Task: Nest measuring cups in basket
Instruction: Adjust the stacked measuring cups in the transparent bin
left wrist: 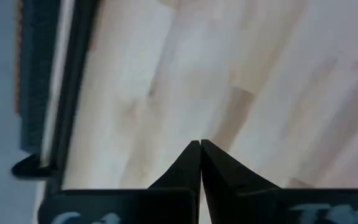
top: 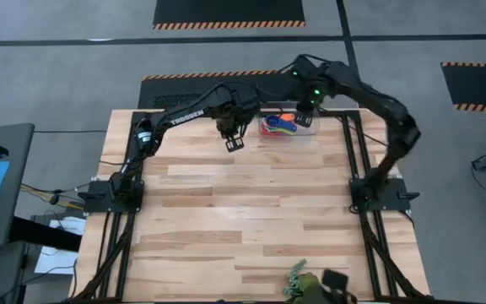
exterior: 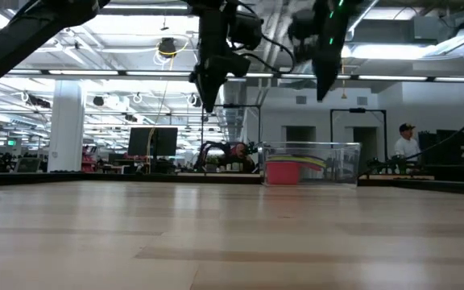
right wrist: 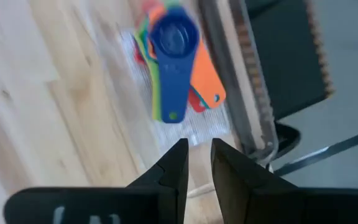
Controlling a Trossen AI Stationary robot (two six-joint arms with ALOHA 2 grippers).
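The clear basket (top: 308, 133) stands at the table's far edge, right of centre; the low view shows its wall (exterior: 341, 161). Inside it lie the measuring cups (top: 281, 127), stacked, with a dark blue cup (right wrist: 174, 43) on top and orange, green and red handles fanned beneath. The low view shows a red cup (exterior: 283, 171) at the stack's bottom. My right gripper (right wrist: 199, 152) hangs above the basket (top: 305, 116), fingers a little apart with nothing between them. My left gripper (left wrist: 200, 144) is shut and empty, pointing down over bare wood, left of the basket (top: 234, 143).
A green leafy object (top: 298, 283) and a dark item (top: 337, 281) lie at the near edge. Black frame rails (top: 353, 152) run along the table's sides. Bare wood (top: 243, 211) spreads across the middle. A person (exterior: 407, 141) stands far off in the room.
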